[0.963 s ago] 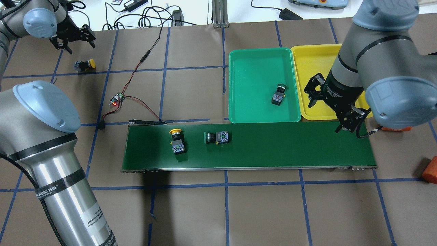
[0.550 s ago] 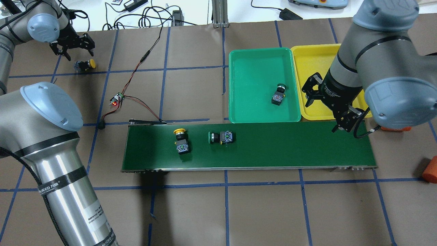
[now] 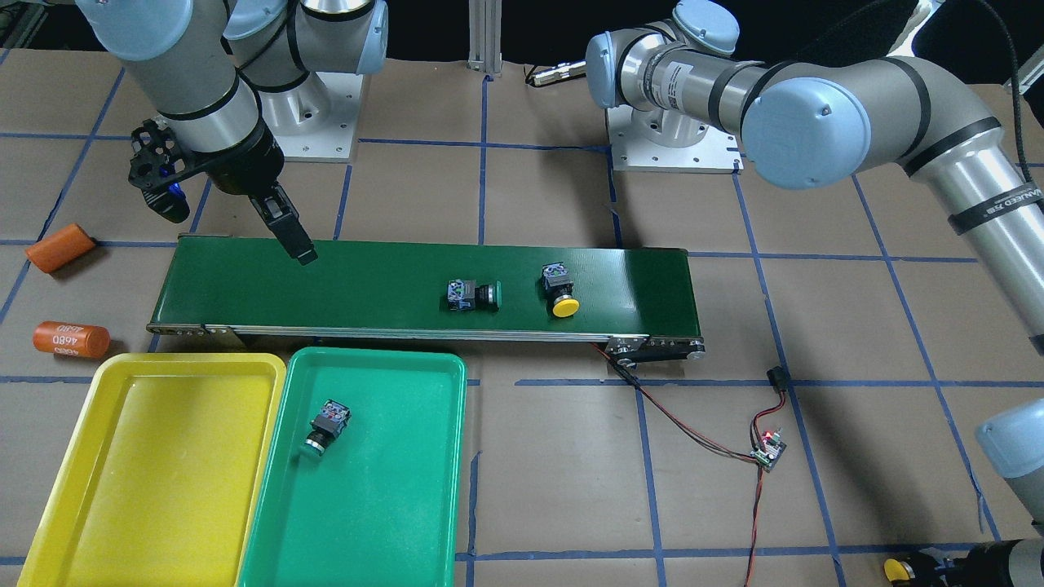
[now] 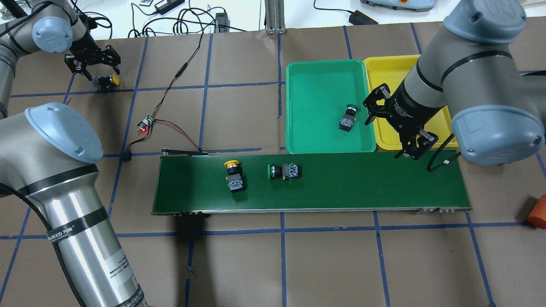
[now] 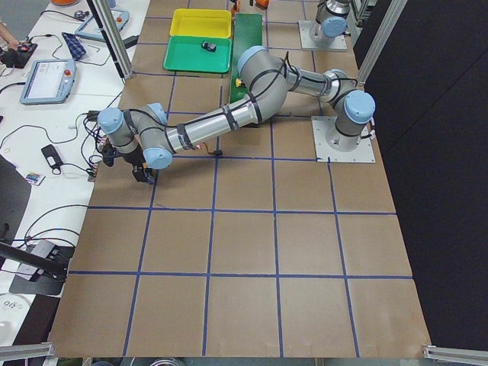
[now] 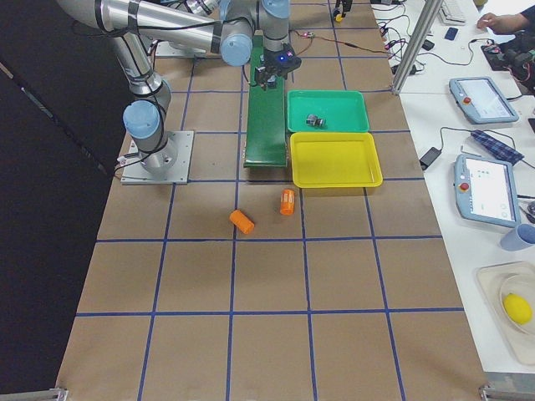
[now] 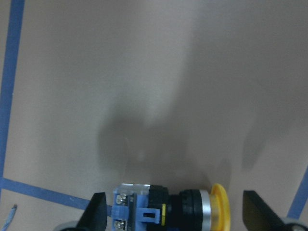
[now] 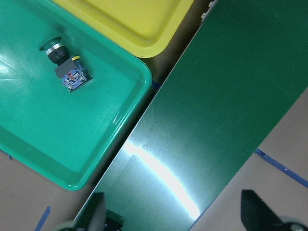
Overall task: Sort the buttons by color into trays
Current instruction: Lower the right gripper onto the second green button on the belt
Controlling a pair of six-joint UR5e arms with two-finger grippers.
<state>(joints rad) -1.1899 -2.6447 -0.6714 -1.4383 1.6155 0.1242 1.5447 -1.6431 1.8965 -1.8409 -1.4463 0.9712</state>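
we found the left gripper [image 4: 101,70] spread wide, its fingers [image 7: 97,214] standing on either side of a yellow-capped button [image 7: 168,214] that lay on its side on the brown table [image 4: 239,264], well apart from the belt. we could not tell whether either finger touched it. the right gripper [image 4: 407,154] was spread too and gripped nothing, hanging over the conveyor belt [image 4: 362,183] at the end beside the trays. just beyond it, the green tray [image 4: 320,85] held one green button [image 4: 349,118] on its side, and the yellow tray [image 4: 390,72] lay right beside it, partly hidden by the arm. on the belt a second green button [image 4: 283,171] and a second yellow button [image 4: 233,175] lay near each other, well apart from the right gripper.
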